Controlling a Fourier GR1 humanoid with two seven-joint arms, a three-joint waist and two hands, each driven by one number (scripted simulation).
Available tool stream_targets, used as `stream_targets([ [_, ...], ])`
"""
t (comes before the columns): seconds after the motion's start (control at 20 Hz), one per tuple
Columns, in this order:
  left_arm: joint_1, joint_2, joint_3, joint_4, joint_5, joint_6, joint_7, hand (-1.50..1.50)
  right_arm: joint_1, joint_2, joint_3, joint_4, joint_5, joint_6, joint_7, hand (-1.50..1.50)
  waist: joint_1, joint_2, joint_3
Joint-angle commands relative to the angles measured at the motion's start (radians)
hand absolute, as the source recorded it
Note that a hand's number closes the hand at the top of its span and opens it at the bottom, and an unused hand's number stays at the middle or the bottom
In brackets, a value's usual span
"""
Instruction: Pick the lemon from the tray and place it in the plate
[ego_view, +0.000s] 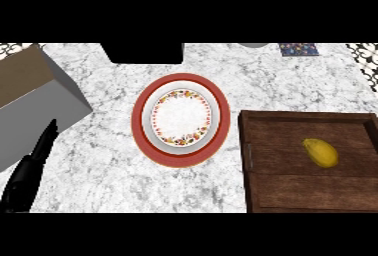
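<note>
A yellow lemon (320, 152) lies in the dark wooden tray (273, 190) at the right of the counter, a little right of the tray's middle. The plate (181, 118), white with a flowered band and a wide red rim, sits in the middle of the marble counter, left of the tray. My left hand (29, 172) rests at the lower left edge with its fingers straight and pointing up, far from both the plate and the lemon, holding nothing. My right hand does not show.
A grey box with a brown top (33, 100) stands at the left edge. A black block (144, 52) sits at the back beyond the plate. A small patterned item (299, 48) and a grey object (255, 45) lie at the back right.
</note>
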Motion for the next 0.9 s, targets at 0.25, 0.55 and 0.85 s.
stream_targets([
  [0.25,-0.035,-0.03,0.045,0.061,-0.017,-0.04,-0.024,0.0,-0.213,0.02,0.154,0.11,0.21,0.069,0.079,-1.5,0.0,0.001,0.0],
  [0.55,-0.08,-0.068,0.044,0.134,-0.053,-0.031,-0.053,0.0,-0.215,0.031,0.266,0.209,0.527,0.067,-0.163,-1.5,-0.004,0.004,0.0],
  [0.85,-0.006,-0.092,0.033,0.016,-0.092,-0.023,-0.001,0.0,-0.24,0.047,0.33,0.299,0.676,0.073,-0.294,-1.5,-0.005,0.0,0.001],
])
